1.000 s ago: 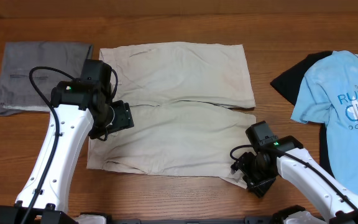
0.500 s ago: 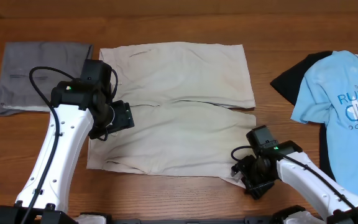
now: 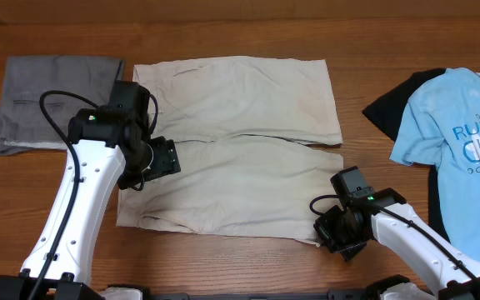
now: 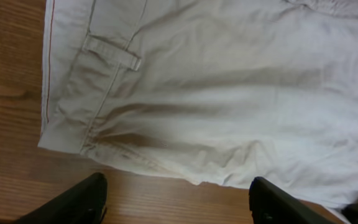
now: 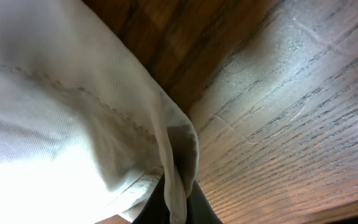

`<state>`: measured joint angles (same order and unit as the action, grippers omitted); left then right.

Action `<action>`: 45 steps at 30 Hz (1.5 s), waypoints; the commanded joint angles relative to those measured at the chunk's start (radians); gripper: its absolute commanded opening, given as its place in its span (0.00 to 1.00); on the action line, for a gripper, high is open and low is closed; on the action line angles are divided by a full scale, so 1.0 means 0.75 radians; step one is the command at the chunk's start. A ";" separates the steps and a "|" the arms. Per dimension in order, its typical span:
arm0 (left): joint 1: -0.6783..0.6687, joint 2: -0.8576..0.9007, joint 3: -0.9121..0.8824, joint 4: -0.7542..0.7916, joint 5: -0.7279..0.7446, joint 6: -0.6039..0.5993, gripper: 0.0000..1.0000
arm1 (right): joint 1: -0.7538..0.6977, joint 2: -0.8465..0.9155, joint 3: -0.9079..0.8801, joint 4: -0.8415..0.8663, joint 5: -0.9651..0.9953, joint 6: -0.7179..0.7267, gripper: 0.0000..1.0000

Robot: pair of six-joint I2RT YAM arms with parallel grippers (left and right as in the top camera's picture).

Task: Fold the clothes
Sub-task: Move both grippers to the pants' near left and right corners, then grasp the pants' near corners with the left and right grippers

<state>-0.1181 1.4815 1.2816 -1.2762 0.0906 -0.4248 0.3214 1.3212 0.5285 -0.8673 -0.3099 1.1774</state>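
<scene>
Beige shorts [image 3: 240, 117], grey cloth [image 3: 48, 92], light-blue T-shirt [image 3: 448, 117] lettered white — brown wood-grain table [image 3: 223, 29].

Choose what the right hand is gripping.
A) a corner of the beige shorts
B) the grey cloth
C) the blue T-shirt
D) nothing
A: the right wrist view shows the right hand pinching a hem corner of the beige shorts, while the blue T-shirt and grey cloth lie apart from it.

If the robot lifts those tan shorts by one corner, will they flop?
Probably flop: the tan shorts already wrinkle, and the hem curls at the right gripper. Being thin cloth, they likely feel light and would drag over the table, not roll.
</scene>
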 commanded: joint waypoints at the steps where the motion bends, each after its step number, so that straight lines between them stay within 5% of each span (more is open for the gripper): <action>1: -0.006 0.003 -0.008 -0.028 -0.013 -0.015 0.81 | -0.004 -0.008 -0.008 -0.002 0.027 -0.010 0.04; 10: 0.168 0.002 -0.169 0.030 -0.063 -0.203 0.86 | -0.004 -0.009 -0.008 -0.007 0.054 -0.044 0.04; 17: 0.364 0.001 -0.447 0.142 0.075 -0.202 0.74 | -0.004 -0.009 -0.008 -0.007 0.057 -0.044 0.04; 23: 0.458 -0.004 -0.520 0.138 -0.040 -0.202 0.77 | -0.004 -0.009 -0.007 -0.002 0.047 -0.044 0.04; 34: 0.533 -0.004 -0.758 0.493 -0.014 -0.203 0.76 | -0.004 -0.009 -0.007 -0.001 0.048 -0.044 0.04; 45: 0.532 -0.004 -0.772 0.517 -0.016 -0.179 0.56 | -0.004 -0.009 -0.006 0.002 0.047 -0.060 0.04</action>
<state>0.2768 1.4818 0.7136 -0.8886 0.0914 -0.5594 0.3214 1.3212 0.5285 -0.8677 -0.2958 1.1465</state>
